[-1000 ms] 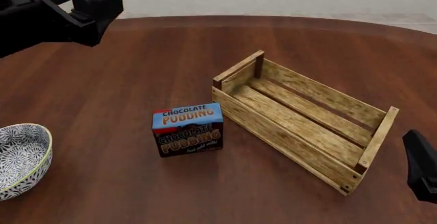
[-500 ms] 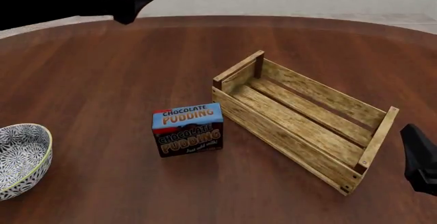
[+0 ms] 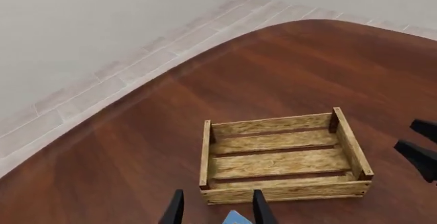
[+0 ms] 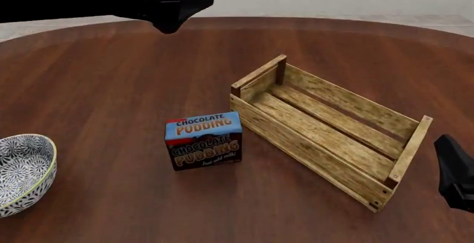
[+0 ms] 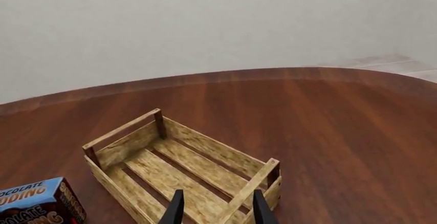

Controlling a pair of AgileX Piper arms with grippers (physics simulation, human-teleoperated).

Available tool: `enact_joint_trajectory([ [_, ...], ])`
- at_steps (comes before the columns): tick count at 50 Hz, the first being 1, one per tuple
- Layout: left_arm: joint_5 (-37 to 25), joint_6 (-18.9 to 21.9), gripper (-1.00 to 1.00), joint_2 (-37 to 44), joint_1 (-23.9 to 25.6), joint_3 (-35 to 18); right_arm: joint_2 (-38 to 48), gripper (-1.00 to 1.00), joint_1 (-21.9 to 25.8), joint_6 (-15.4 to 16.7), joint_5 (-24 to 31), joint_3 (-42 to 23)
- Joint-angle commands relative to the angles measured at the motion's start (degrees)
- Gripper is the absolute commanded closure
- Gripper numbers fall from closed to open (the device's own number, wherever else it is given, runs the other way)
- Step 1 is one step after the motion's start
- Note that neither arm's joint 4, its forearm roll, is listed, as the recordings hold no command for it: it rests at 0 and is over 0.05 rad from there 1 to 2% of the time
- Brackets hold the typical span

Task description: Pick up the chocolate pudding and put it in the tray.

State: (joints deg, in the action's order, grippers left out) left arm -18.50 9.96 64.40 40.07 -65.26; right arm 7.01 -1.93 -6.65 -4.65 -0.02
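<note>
Since the chocolate pudding (image 4: 203, 140) looks light, stiff and boxy, the spread, empty left gripper (image 3: 216, 211) should pinch its flat sides.

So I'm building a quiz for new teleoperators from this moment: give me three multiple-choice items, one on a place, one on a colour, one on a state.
1. In the front view, on which side of the tray does the chocolate pudding sit?
A. its left
B. inside it
C. its right

2. What colour is the pudding box's top?
A. green
B. blue
C. yellow

3. What does the left end effector hold?
A. the pudding
B. the bowl
C. nothing

Answers:
1 A: the box stands on the table left of the crate, with a gap between them.
2 B: the top face is blue with a red band.
3 C: its fingers are spread with nothing between them, high over the table, while the pudding and the patterned bowl rest on the wood.
</note>
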Motion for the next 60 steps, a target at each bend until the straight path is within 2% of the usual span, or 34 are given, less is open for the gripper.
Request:
enact_joint_trajectory([
  [1, -4.24, 1.11, -1.0, 0.09, 4.19, -2.29, 0.09, -1.0, 0.0, 0.01, -0.07, 0.01],
  [2, -4.98, 0.13, -1.0, 0.33, 4.27, -2.88, 0.26, -1.0, 0.02, 0.03, -0.24, 0.01],
  [14, -8.57, 2.86, -1.0, -0.07, 5.76, -5.22, -0.49, -1.0, 0.05, 0.13, 0.43, 0.0],
  [37, -18.2, 4.52, -1.0, 2.83, 9.47, -8.6, 0.26, -1.0, 0.47, 0.38, -0.1, 0.01],
  [46, -20.85, 6.74, -1.0, 5.29, 7.91, -12.7, 0.6, -1.0, 0.58, 0.53, -0.34, 0.0],
  [60, -23.14, 7.57, -1.0, 5.52, 10.3, -12.05, 1.36, -1.0, 0.7, 0.41, -0.98, 0.01],
])
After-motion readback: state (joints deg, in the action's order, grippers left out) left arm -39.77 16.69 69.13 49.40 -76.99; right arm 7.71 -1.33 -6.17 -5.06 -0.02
